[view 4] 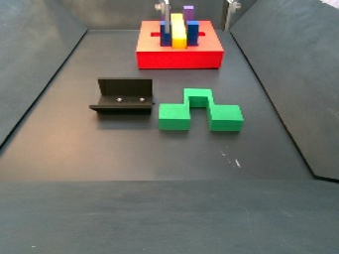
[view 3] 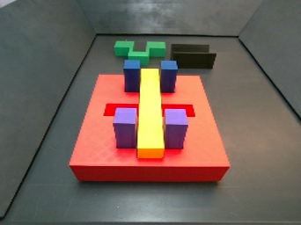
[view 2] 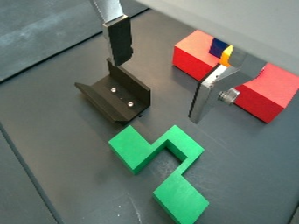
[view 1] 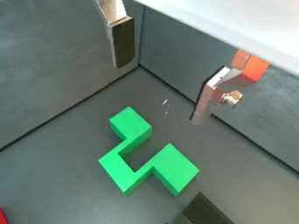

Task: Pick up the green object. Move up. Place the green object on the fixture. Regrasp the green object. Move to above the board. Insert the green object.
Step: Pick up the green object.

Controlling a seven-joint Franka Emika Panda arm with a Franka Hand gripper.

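the green object (view 4: 199, 110) lies flat on the floor, just beside the fixture (view 4: 123, 97) and free of it. the gripper (view 2: 158, 74) hangs above both, fingers spread, holding nothing. the board (view 4: 180, 47) sits well beyond the fixture.

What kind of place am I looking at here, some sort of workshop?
Probably a robot test cell, not a workshop: a bare dark walled floor holds only a green object, a black fixture and a red board of coloured blocks. The open gripper hangs above the green object.
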